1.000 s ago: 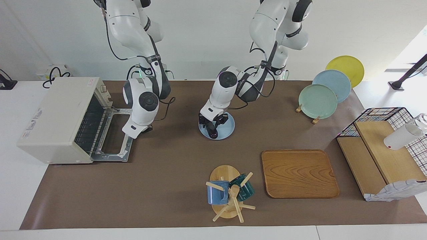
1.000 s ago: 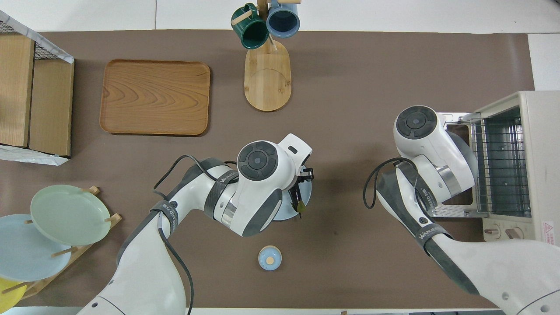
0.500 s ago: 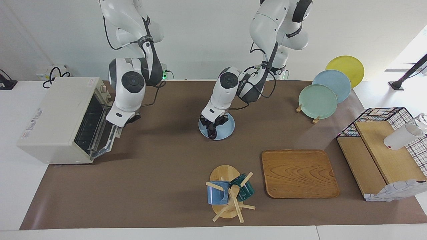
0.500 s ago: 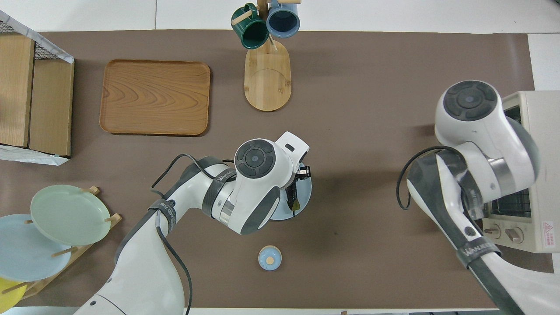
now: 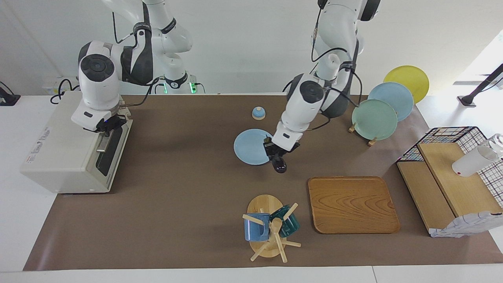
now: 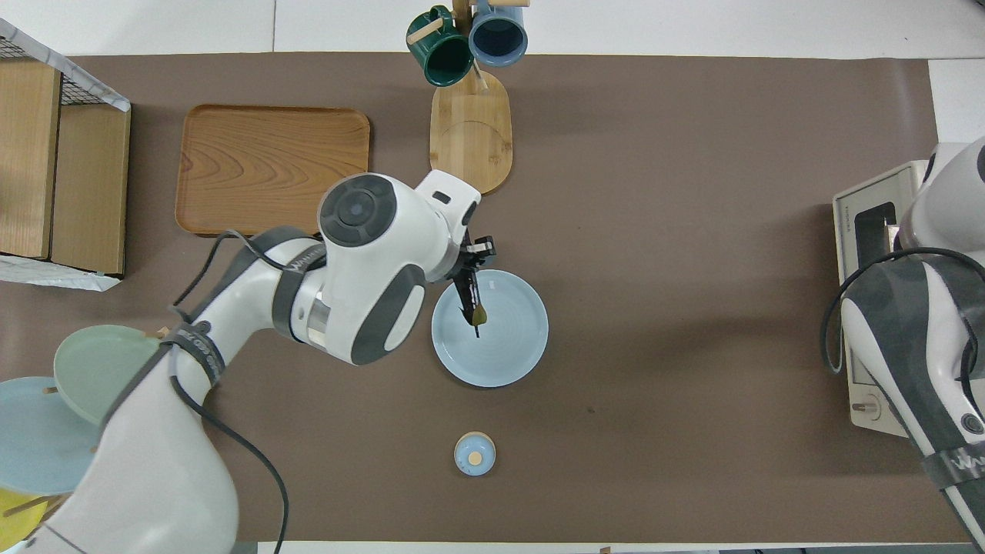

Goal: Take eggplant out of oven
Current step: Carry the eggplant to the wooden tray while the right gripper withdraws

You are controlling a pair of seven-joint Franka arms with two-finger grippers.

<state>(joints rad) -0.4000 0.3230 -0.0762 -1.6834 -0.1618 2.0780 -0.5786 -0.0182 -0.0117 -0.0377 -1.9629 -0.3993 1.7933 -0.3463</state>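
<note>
The left gripper has lifted off the blue plate with its fingers pinched on the eggplant, which now hangs in the air over the plate's wooden-tray side. The right gripper, pressed together, has swung the oven door up until it is closed, well away from the plate. So the eggplant is out, yet carried again rather than resting on the plate.
</note>
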